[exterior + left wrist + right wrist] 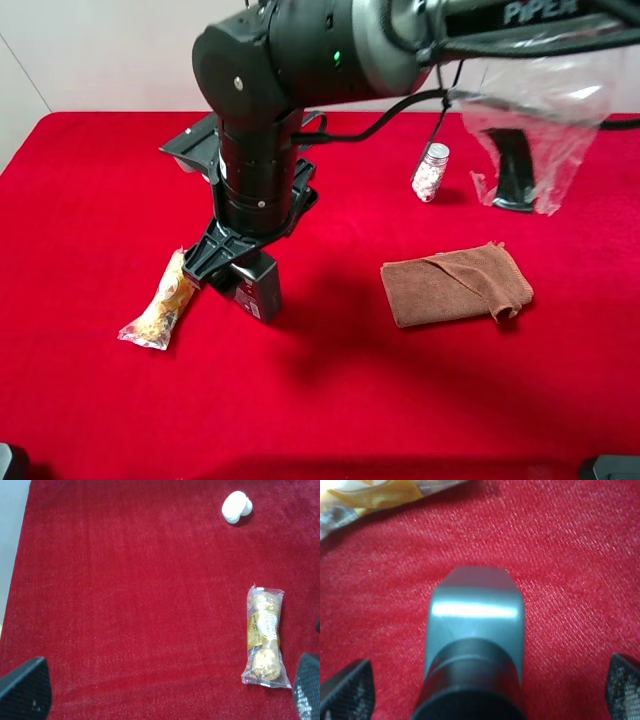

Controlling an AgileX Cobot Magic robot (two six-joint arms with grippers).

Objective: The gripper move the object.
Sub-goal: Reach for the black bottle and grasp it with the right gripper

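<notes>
The object, a dark grey flat-sided bottle (262, 290) with a black cap, sits on the red cloth left of the middle. The thick black arm reaches across from the upper right, and my right gripper (240, 272) is right over the bottle. In the right wrist view the bottle (475, 615) fills the middle. The right gripper (485, 690) is open, its fingertips (345, 690) wide on either side and clear of the cap. My left gripper (165, 690) is open and empty above bare red cloth. It is not seen in the exterior view.
A clear snack packet (165, 300) lies just left of the bottle and also shows in the left wrist view (264, 637). A jar of white pills (431, 172) and a brown cloth (456, 285) lie to the right, and a clear bag (525, 140) hangs from the arm there. A small white item (236, 507) shows.
</notes>
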